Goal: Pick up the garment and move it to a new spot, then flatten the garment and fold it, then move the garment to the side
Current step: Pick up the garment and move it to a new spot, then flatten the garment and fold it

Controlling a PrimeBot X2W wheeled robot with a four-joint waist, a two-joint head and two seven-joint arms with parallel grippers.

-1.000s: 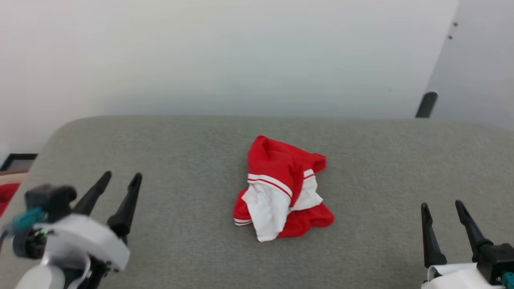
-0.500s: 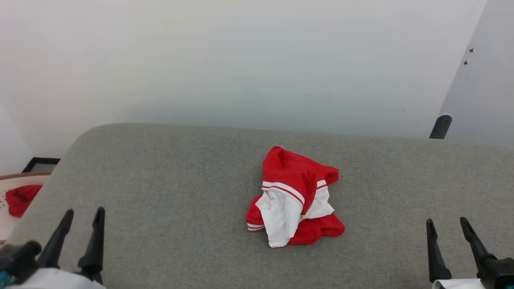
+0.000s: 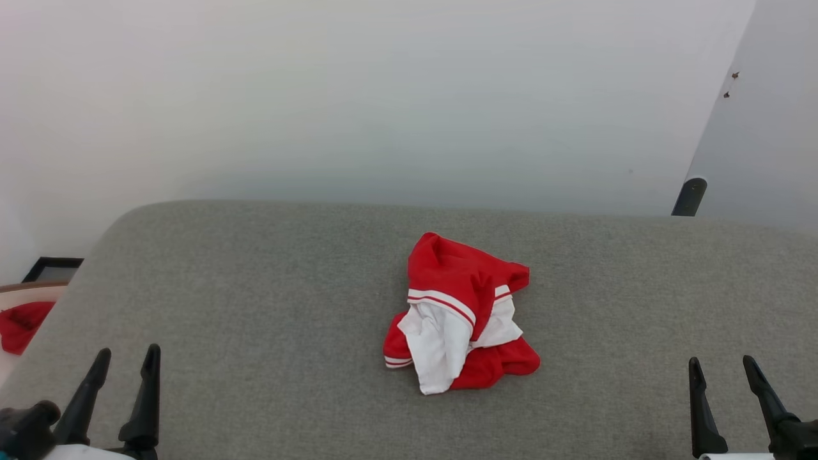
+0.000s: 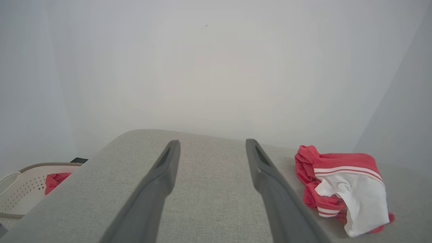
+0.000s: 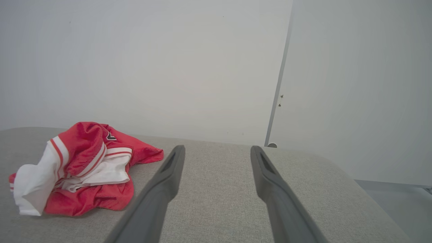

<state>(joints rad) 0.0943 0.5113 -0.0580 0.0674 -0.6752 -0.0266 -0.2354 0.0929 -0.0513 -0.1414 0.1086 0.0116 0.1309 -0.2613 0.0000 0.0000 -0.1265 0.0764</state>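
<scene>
Looking down in the head view, the garment (image 3: 460,313) lies crumpled in a heap on the grey padded bench (image 3: 268,287), midway between its left and right edges and nearer its far edge. The left gripper (image 3: 128,350) hovers at the near left corner and the right gripper (image 3: 721,360) at the near right, each spread wide, empty and well apart from the garment. Off the left edge a pale basket (image 3: 25,289) holds a small red cloth (image 3: 19,322).

In the left wrist view, the left gripper (image 4: 212,141) has its fingers wide apart over bare fabric. The garment (image 4: 341,182) lies to their right, white sleeve and striped trim outermost. The basket (image 4: 20,189) sits beyond the bench's rounded corner.

In the right wrist view, the right gripper (image 5: 217,147) is equally wide and holds nothing. The garment (image 5: 81,168) lies to its left, untouched.
</scene>
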